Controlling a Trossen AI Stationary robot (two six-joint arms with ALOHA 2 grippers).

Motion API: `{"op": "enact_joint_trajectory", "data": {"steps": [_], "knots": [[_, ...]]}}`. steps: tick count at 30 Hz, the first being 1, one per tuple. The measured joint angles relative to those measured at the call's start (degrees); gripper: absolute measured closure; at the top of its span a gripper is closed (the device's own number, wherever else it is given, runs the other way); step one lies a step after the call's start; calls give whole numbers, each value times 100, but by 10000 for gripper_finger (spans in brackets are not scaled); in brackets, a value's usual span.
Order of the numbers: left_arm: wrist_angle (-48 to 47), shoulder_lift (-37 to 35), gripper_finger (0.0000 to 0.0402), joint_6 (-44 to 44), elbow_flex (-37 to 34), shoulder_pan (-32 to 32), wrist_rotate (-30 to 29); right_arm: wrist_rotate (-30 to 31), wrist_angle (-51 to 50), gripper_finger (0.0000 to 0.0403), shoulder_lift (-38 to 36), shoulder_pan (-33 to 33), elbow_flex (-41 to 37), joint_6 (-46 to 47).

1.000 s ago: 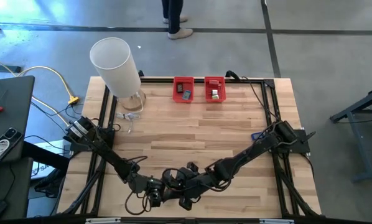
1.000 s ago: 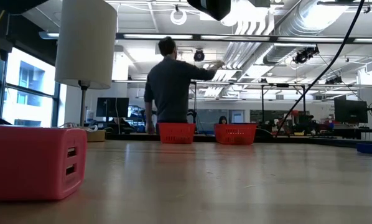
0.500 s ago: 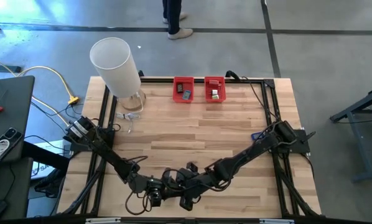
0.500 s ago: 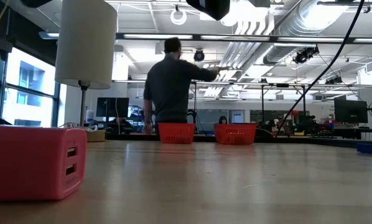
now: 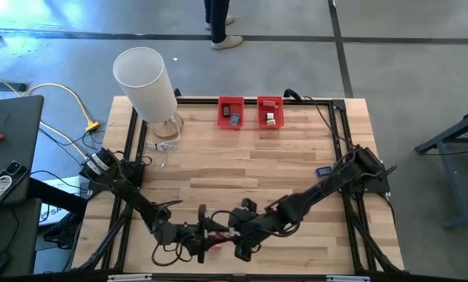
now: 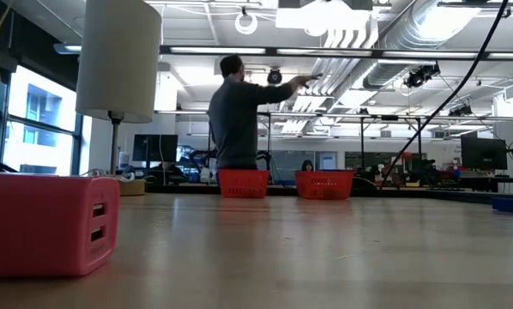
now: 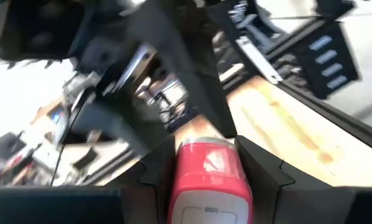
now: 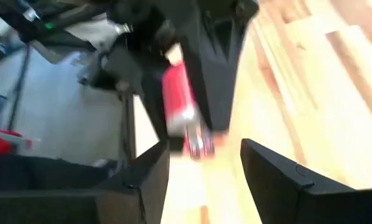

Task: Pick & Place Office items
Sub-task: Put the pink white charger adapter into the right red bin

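From the high view I see 2 red bins at the far edge of the bench (image 5: 242, 157): the left bin (image 5: 231, 113) holds a dark piece and a grey one, the right bin (image 5: 270, 112) a red piece and a pale one (too small to name further). A small blue piece (image 5: 323, 171) lies alone on the wood near the right arm. Both arms meet at the near edge; the left gripper (image 5: 210, 237) shows a red item (image 5: 216, 236) at its tip, and the right gripper (image 5: 235, 236) sits just beside it.

In the low view, a red block with 2 slots (image 6: 49, 225) fills the near left, partly cut off; both bins stand far back, a person (image 6: 239, 120) behind them.

The left wrist view shows my left gripper clamped on the red item (image 7: 206, 180), its lower end cut off.

In the right wrist view, the right gripper (image 8: 204, 168) is partly open, holding nothing, with the blurred red item (image 8: 181, 106) beyond it.
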Motion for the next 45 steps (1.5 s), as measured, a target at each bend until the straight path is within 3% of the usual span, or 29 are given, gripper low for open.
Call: {"op": "enact_joint_trajectory", "data": {"steps": [8,15,22,28,31,36,40,45], "knots": [[44,-61,275,-756,1,-4,-609,695,-1563,220,-419,399,-1,117],[32,-440,275,-751,1,199,-914,1569,-2779,220,-475,791,-7,253],[-349,-754,275,-554,3,708,-835,2955,-4897,220,-527,1037,-9,1757],[-933,-949,275,-519,5,1483,-231,3501,-6362,220,-785,1216,-13,2996],[-1325,-1061,275,-871,8,1938,105,3637,-6347,220,-1049,1318,-17,2688],[-2362,-1357,275,-2386,8,2664,1216,3992,-6347,220,-1574,1527,-80,1956],[-3059,-1516,275,-3516,8,3074,1986,4737,-6369,220,-2117,1628,-371,1833],[-3192,-1517,271,-3659,8,3289,2463,5302,-6372,220,-2725,1731,-1115,2256]]}}
